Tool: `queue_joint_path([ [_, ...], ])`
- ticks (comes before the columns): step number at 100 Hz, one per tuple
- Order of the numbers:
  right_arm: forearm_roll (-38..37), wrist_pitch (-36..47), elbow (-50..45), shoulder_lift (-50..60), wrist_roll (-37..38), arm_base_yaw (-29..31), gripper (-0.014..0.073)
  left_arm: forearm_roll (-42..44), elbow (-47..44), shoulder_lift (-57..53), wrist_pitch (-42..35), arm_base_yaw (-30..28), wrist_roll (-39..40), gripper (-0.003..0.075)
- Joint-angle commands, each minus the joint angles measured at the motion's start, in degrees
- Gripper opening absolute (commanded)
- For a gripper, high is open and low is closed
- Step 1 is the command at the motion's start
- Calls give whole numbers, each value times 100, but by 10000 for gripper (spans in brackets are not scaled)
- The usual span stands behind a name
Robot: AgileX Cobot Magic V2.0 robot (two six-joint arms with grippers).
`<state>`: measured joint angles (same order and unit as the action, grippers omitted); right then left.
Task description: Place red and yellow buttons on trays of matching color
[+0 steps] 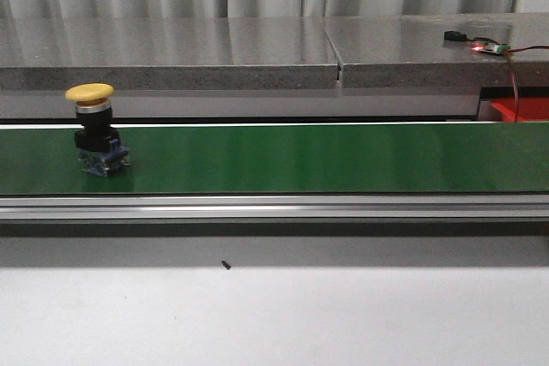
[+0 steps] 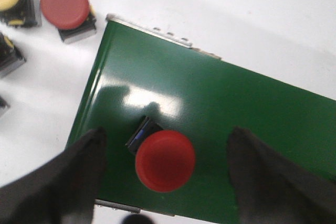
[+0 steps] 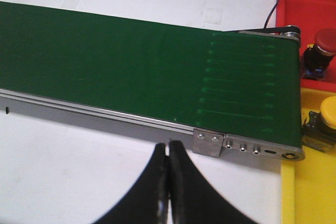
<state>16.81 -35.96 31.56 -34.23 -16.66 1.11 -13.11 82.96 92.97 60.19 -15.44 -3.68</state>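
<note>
A: Risk entry. Left wrist view: a red button (image 2: pixel 165 160) sits on the green belt (image 2: pixel 220 108) near its end, lower centre of frame, between the fingers of the left gripper (image 2: pixel 167 174). Jaws wide apart, touching nothing. If the belt carries the button off while the arm hangs this close, a finger could clip the cap and tip it.

B: Noted. Front view shows a yellow button (image 1: pixel 94 129) upright on the belt at the left of frame. No arm visible there.

A: Second risk: two buttons may be on the belt together, so the right arm could get both at its end in quick succession.

B: Right gripper (image 3: pixel 168 182), bottom centre of its view: jaws pressed together, empty, hovering over the white table (image 3: pixel 79 171) just short of the belt rail. It must open before any pick.

A: Trays in that view: red tray (image 3: pixel 310 9) upper right already holds a red button (image 3: pixel 320 51); yellow tray (image 3: pixel 310 182) lower right holds a yellow one (image 3: pixel 326 121).

B: Spare buttons lie on the table, upper left of the left wrist view.
</note>
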Motion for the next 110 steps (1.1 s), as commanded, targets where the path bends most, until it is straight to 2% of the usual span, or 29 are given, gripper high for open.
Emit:
queue_joint_path([
  [1,94,340,150,4,-22,4,-66,-113,149,-531,-352,224,-255,282],
  [6,94,340,150,4,-22,4,-66,-97,149,-692,-533,395,-352,139],
  [13,94,340,150,4,-22,4,-66,-85,149,-899,-636,616,-381,-20],
  [58,94,36,150,4,-22,4,-66,50,-105,-1759,-771,1950,-632,-19],
  [110,94,-77,150,4,-22,4,-66,39,-2347,-4084,-1606,1991,-632,-18],
])
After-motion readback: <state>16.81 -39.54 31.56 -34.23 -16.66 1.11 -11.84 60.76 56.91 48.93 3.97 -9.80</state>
